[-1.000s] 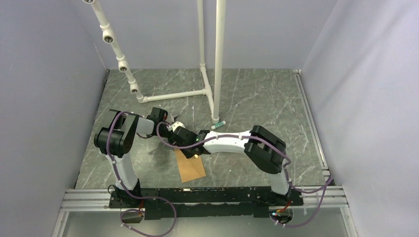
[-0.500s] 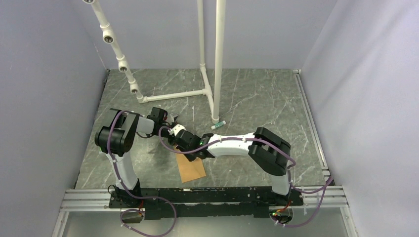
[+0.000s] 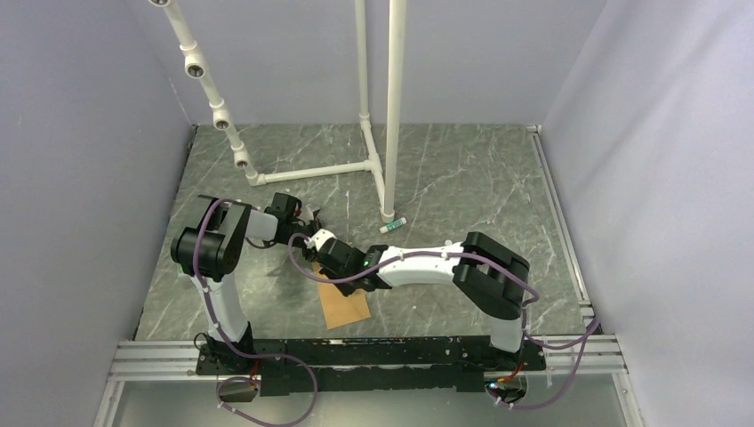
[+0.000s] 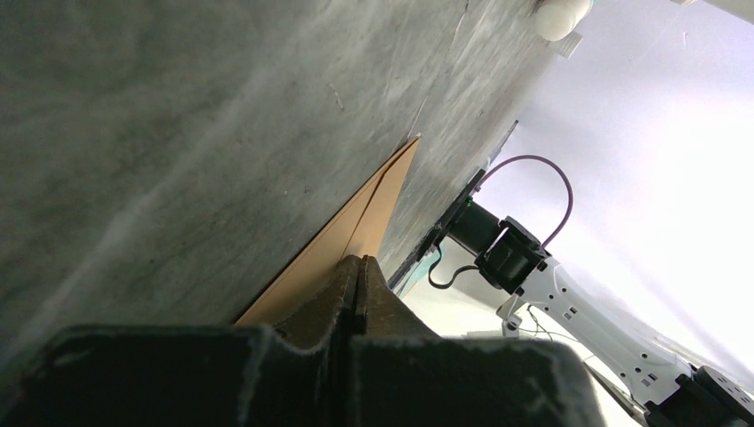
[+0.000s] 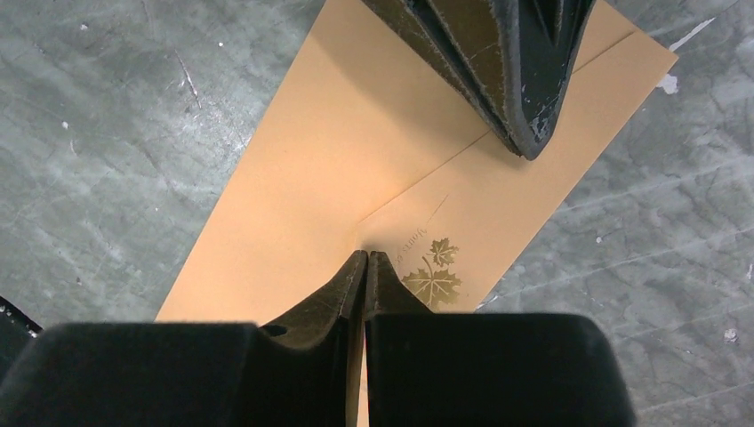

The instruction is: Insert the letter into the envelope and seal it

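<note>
Smooth orange-brown kraft envelope (image 5: 356,169) lies flat on the marbled grey table (image 5: 107,133). Wedge-shaped black left fingers (image 4: 333,298) and right fingers (image 5: 342,294) are each pressed together, tips seemingly resting on the paper.

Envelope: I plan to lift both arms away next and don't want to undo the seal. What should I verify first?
1. Flap folded down onto the envelope: ok, it lies flat in the right wrist view.
2. Flap actually stuck: cannot tell.
3. Letter inside: cannot tell, no letter shows in any view.
4. Left gripper shut with no paper pinched: ok, its tips rest on top of the envelope.
5. Right gripper shut, tips at the flap's point: ok.
6. Envelope flat on the table: ok.
</note>
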